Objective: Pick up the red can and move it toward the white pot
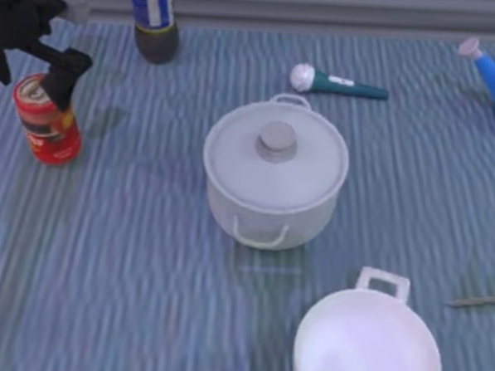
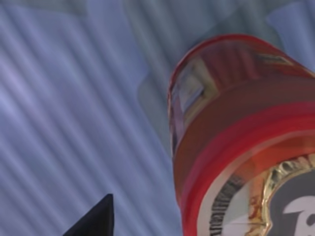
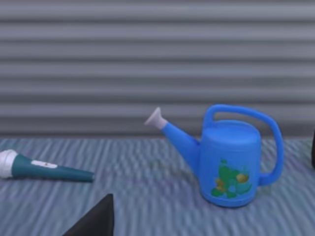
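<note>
While the left gripper (image 1: 34, 62) hangs over the red can (image 1: 47, 121) in the upper left of the top view, its two dark fingers stand wide apart, one on each side of the can's pale top, and they do not yet close on it. I judge this position is chosen so that the fingers can come down around the can and hold it by its sides. The can stands upright near the left edge of the table (image 1: 127, 271). The white pot (image 1: 274, 183) sits in the middle of the frame, well apart from the can, and the striped cloth between them is bare, so the way to the right looks open. The dark bottle (image 1: 154, 18) stands near the can, at the upper edge. The right arm is outside the top view; whether its fingers are open I cannot tell.
</note>
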Controlling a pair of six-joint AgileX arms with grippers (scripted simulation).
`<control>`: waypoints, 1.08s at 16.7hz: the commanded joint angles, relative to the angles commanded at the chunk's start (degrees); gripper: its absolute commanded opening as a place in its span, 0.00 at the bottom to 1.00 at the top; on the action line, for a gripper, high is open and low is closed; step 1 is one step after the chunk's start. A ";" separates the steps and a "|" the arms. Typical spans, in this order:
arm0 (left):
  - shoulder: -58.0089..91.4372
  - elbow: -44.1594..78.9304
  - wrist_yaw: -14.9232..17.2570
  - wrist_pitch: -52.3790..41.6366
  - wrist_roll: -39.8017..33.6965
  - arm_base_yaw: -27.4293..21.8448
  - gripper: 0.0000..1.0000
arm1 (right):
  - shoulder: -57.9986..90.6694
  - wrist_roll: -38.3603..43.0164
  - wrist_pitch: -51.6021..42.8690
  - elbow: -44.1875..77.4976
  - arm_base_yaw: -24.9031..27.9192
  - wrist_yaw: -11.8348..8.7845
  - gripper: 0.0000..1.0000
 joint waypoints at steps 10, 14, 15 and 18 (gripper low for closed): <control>-1.46 -13.68 -0.05 12.37 0.16 0.46 1.00 | 0.00 0.00 0.00 0.00 0.00 0.00 1.00; -1.46 -13.70 -0.05 12.39 0.16 0.46 0.92 | 0.00 0.00 0.00 0.00 0.00 0.00 1.00; -1.46 -13.70 -0.05 12.39 0.16 0.46 0.85 | 0.00 0.00 0.00 0.00 0.00 0.00 1.00; -1.46 -13.70 -0.05 12.39 0.16 0.46 0.62 | 0.00 0.00 0.00 0.00 0.00 0.00 1.00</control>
